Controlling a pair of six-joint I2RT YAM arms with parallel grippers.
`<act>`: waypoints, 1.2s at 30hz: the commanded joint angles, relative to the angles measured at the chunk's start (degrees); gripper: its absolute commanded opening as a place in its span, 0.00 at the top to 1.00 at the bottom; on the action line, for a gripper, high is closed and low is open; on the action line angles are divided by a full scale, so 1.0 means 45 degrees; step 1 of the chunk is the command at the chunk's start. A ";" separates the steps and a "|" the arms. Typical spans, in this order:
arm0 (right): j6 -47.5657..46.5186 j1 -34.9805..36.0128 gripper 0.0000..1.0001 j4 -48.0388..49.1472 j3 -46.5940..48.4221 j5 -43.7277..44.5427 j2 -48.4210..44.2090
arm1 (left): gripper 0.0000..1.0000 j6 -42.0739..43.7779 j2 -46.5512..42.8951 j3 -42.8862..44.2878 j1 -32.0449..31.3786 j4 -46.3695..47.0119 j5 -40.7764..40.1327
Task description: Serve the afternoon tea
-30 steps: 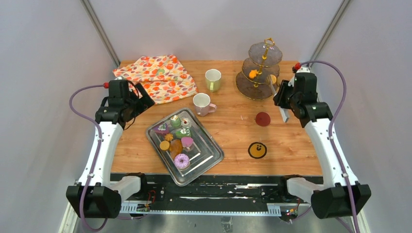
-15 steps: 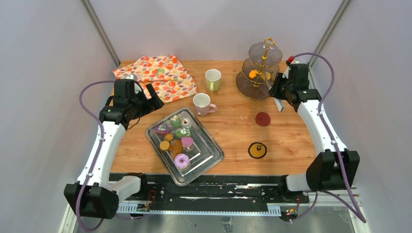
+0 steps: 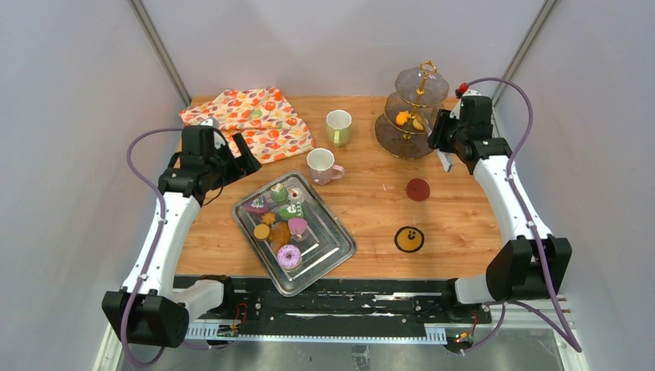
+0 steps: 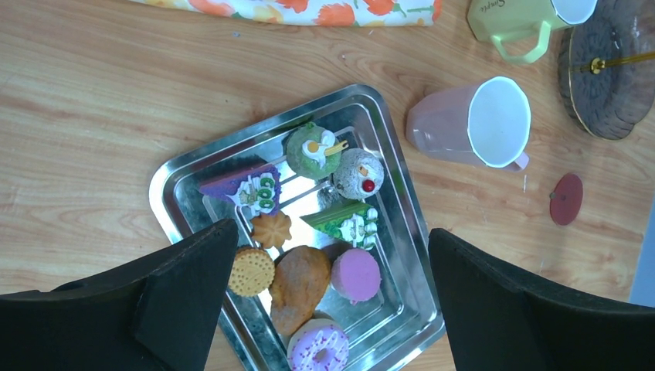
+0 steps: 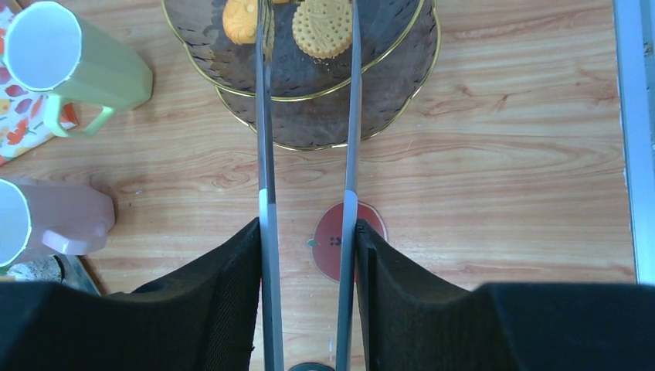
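The silver tray (image 3: 341,251) holds several pastries, among them a pink-iced donut (image 3: 289,256) (image 4: 318,348). My left gripper (image 3: 244,154) (image 4: 332,229) hovers open above the tray with nothing in it. The pink mug (image 3: 320,165) and the pale-green mug (image 3: 338,127) stand behind the tray. My right gripper (image 3: 445,145) (image 5: 307,232) is shut on the metal tongs (image 5: 265,154), whose arms are spread over the tiered stand (image 3: 418,116). On a stand tier lie an orange cookie (image 5: 240,19) and a round dotted cookie (image 5: 322,27), the latter between the tong arms.
The orange floral cloth (image 3: 255,122) lies at the back left. A red coaster (image 3: 418,188) (image 5: 330,241) and a yellow-and-black coaster (image 3: 408,239) sit on the wood at the right. The stand's gold handle (image 3: 427,68) rises close beside my right wrist.
My right arm reached up to the stand with the tongs, and the tong arms have spread apart, with a round cookie now on the tier. My left gripper shifted slightly right early on.
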 commanded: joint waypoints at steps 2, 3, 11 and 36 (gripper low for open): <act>-0.0078 -0.0169 0.58 0.0551 -0.0109 0.0106 -0.1118 | 0.01 0.0158 0.0135 0.0398 -0.0042 0.0238 0.0136; -0.0090 -0.0179 0.59 0.0488 -0.0148 0.0145 -0.1234 | 0.02 0.0166 0.0122 0.0386 -0.0041 0.0235 0.0128; 0.0348 -0.0150 0.90 -0.0543 -0.1327 -0.1092 -0.3292 | 0.01 0.0192 0.0015 0.0367 -0.0053 0.0204 0.0121; -0.0074 1.3868 0.73 -0.1964 -0.3952 0.1373 -0.3418 | 0.01 0.0111 0.0031 0.0308 -0.0061 0.0204 -0.0054</act>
